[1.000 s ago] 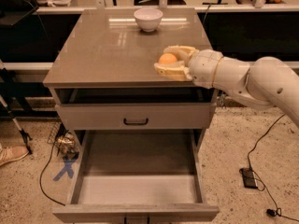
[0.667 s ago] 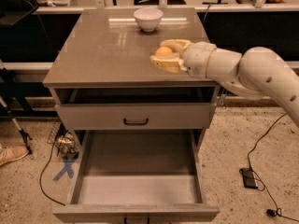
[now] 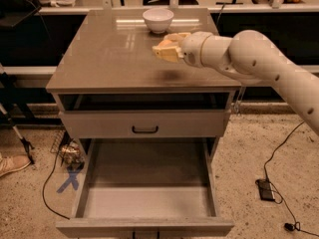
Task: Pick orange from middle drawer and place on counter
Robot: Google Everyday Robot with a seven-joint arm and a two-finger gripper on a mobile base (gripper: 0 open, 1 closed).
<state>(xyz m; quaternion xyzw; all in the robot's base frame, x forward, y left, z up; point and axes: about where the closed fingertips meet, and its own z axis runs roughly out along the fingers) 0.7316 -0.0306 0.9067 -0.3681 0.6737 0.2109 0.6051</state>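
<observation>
Glossy grey surface sits under your tool, which is clamped on the orange just short of the white bowl (drawer below lies empty). Let go from this height and it may roll off.

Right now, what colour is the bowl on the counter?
The bowl is white, camera view; the hand hangs over the counter nearby.

Above the counter, right of its centre: pincer. On the counter at its back edge, just behind the pincer: bowl. Beneath the counter: closed drawer front; lower, middle drawer, standing out forward.
</observation>
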